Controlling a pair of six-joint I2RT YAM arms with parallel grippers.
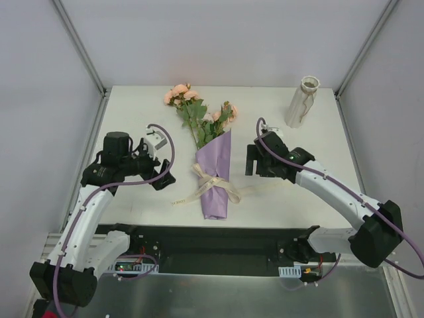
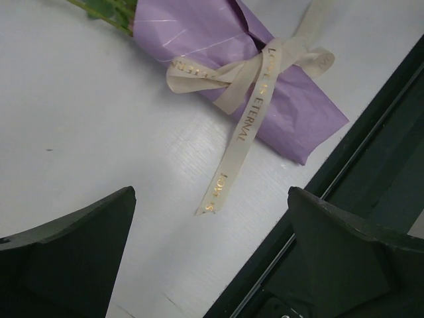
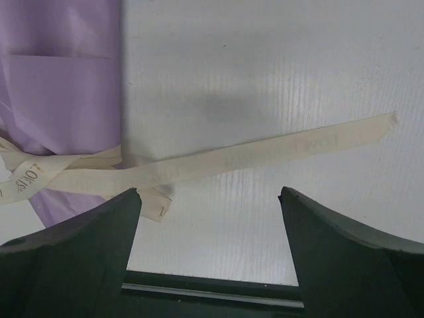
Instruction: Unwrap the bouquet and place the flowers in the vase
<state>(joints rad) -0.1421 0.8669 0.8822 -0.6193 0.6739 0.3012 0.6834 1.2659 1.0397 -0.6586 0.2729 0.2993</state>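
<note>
The bouquet lies in the middle of the table, its lilac wrap tied with a cream ribbon. Peach-pink flowers with green leaves stick out of the wrap toward the back. At the back right the off-white vase stands upright. My left gripper hovers open left of the wrap; in its wrist view the gripper sits over a ribbon tail end. Right of the wrap, my right gripper is open, and its wrist view shows the gripper just short of a long ribbon tail. Neither gripper holds anything.
A black rail runs along the table's near edge, close below both grippers. White walls and metal frame posts enclose the back and sides.
</note>
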